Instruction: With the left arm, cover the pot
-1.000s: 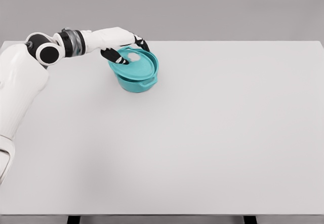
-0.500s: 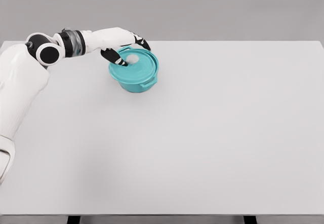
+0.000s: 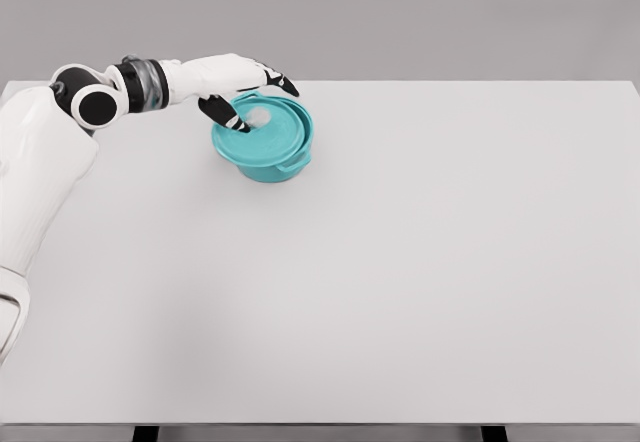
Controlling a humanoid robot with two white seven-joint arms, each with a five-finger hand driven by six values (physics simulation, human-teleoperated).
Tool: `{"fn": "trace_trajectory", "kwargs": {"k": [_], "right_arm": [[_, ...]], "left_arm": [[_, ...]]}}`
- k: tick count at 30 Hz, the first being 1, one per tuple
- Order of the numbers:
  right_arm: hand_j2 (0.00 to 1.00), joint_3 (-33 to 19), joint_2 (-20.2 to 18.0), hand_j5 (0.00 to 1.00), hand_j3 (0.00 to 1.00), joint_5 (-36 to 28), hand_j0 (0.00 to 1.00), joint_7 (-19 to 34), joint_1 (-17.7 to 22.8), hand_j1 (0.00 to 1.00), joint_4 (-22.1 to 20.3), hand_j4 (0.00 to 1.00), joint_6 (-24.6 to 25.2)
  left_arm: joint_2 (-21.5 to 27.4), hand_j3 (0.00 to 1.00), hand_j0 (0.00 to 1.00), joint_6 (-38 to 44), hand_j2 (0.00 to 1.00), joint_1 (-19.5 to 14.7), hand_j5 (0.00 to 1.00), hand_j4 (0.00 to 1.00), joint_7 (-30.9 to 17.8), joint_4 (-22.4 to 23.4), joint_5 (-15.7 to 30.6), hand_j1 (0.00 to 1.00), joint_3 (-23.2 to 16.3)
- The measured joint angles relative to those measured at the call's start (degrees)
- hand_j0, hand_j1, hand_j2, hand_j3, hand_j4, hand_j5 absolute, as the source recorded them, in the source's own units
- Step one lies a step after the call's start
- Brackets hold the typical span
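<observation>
Pot [image 3: 268, 162]: teal, round, one side handle toward you; you find it directly under the left robot hand [image 3: 243, 92], standing on the surface [image 3: 400, 262] in its far left part.

Lid [image 3: 275, 132]: teal, lying on the pot's rim, sitting slightly off-centre so its left edge overhangs; you see a pale knob [image 3: 260, 116] on top, just below the robot hand's palm.

Left robot hand: white with black fingertips [image 3: 237, 122], reaching in from your left over the pot. Its fingers are spread narrowly around the knob, one dark tip on the knob's left and another [image 3: 286, 86] past the lid's far edge. You cannot tell from this view whether they press the knob or only flank it.

Arm [image 3: 100, 102]: white, with a dark joint, stretched level from the shoulder at the left edge.

Surface: pale grey, extending well to the right of the robot hand.
</observation>
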Motion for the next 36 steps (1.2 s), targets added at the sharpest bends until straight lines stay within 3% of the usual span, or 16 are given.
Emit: {"fn": "trace_trajectory", "kwargs": {"k": [36], "right_arm": [[1.0, 0.0, 0.0, 1.0, 1.0, 0.0, 1.0, 0.0, 0.1, 1.0, 0.0, 1.0, 0.0]], "left_arm": [[-1.0, 0.85, 0.85, 0.0, 0.85, -0.7, 0.85, 0.85, 0.0, 0.8, -0.6, 0.85, -0.2]]}}
